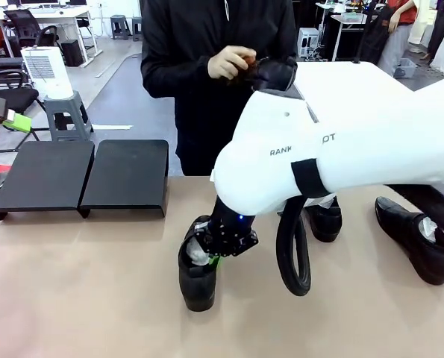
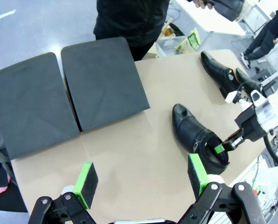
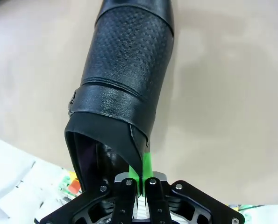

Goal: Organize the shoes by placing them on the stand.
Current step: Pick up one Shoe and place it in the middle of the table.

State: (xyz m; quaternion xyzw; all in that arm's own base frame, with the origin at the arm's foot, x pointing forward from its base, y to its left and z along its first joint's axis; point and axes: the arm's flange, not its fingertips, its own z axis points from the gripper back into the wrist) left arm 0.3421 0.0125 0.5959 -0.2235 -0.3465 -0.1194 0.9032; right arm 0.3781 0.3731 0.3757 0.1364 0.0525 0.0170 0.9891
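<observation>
While the nearest shoe (image 3: 124,70) is sitting near the middle of the table (image 1: 80,298), the right arm's jaws are pinching fully shut on the thin leather collar beside its opening, green pads (image 3: 147,161) pressing together on that edge; whether the sole is clearing the surface I cannot tell. Glossy leather like this is probably handling slick, with a stiff sole and weight toward the toe, so a hold on the soft rim alone is risking the shoe swinging toe-down or slipping free; a pinch lower on the firmer heel wall would likely be steadier. Well apart, at the far left, the stand (image 1: 124,175) is waiting with both flat black tops carrying no shoes. High over the table's left side the left arm's jaws are hanging wide open, gripping nothing. A second shoe (image 1: 326,221) is lying just behind the right arm, a third shoe (image 1: 419,239) farther right, and the person's hand (image 1: 231,63) is holding another at the far side
</observation>
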